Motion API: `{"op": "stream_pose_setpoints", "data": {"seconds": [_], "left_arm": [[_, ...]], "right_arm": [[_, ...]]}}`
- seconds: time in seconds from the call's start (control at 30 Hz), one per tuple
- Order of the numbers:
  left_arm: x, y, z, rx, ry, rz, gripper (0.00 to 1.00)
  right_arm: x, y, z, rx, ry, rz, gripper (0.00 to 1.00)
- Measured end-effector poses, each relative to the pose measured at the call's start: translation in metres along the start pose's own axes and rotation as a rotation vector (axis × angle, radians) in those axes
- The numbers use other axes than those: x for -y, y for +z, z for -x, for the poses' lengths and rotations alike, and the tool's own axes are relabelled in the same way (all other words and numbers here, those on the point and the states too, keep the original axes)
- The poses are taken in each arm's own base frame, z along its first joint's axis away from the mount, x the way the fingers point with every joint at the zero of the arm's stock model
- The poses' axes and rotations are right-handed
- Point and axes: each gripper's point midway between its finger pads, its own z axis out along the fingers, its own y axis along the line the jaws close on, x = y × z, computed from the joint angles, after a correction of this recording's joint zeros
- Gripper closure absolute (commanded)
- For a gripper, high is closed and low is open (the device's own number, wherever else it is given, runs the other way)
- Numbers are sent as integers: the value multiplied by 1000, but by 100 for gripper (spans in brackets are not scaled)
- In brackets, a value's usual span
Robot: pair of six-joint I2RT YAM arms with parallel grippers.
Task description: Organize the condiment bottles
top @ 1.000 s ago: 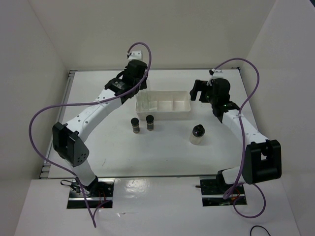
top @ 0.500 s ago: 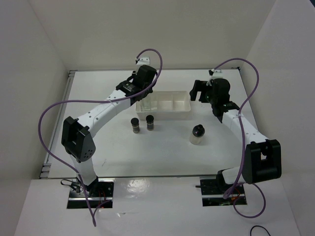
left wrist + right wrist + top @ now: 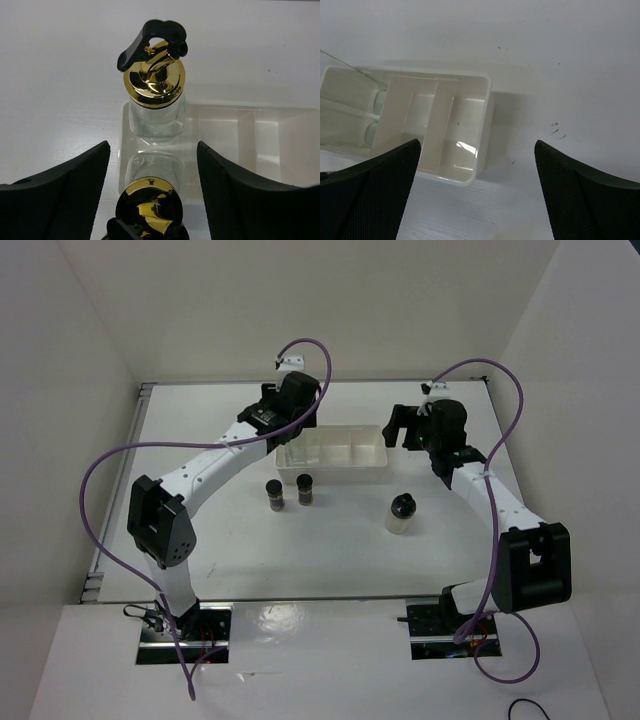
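We see two tall clear glass condiment bottles with gold pourer tops standing upright, one behind the other, in the left end compartment of a white divided tray. In the left wrist view the far tall bottle shows a squarish glass body, a shiny gold cap and a black flip lid tipped up over its spout. The near tall bottle sits at the bottom edge of that view, just beside the first; we cannot tell whether the two touch. The left tool hangs directly above the near tall bottle, its two black fingers spread apart on either side of the gold top and touching nothing. Outside the tray, on the white table, two small dark black-capped jars stand upright side by side just in front of the tray's left half: the left dark jar and the right dark jar, close together but apart. A squat pale jar with a black cap stands alone further right, well apart from the pair and in front of the tray's right end. The right tool hovers beside and above that right end, its fingers spread wide and gripping nothing. Purple cables loop from both arms.
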Motion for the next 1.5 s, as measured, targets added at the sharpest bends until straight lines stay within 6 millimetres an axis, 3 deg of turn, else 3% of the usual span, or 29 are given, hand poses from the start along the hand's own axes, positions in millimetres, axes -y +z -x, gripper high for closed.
{"op": "stream_pose_setpoints", "data": {"seconds": [0.23, 0.43, 0.53, 0.67, 0.8, 0.9, 1.03, 1.13, 1.23, 1.37, 1.5], "left_arm": [[1, -1, 0, 1, 10, 3, 2], [1, -16, 4, -10, 34, -38, 0], [-2, -40, 18, 4, 38, -85, 0], [-12, -88, 47, 74, 9, -174, 0], [-32, -138, 52, 137, 0, -276, 0], [-47, -160, 39, 142, 5, -316, 0], [-65, -171, 7, 107, 11, -333, 0], [-77, -170, -27, 47, -8, -328, 0], [-87, -167, -55, -4, -44, -311, 0], [-92, -165, -68, -40, -80, -296, 0], [-93, -158, -81, -95, -82, -266, 0]], "right_arm": [[-1, -1, 2, -10, -2, 2, 1], [-7, -2, 0, -22, -5, 18, 1], [-18, -3, -3, -32, -12, 54, 1], [-46, -7, -8, -47, -34, 132, 1], [-84, -11, -17, -66, -65, 209, 1], [-112, -15, -21, -72, -84, 257, 1], [-133, -19, -25, -80, -76, 289, 1], [-144, -18, -32, -96, -55, 294, 1], [-167, -16, -48, -138, -59, 328, 1], [-204, -7, -70, -200, -85, 368, 1], [-222, 0, -90, -249, -103, 364, 1]]}}
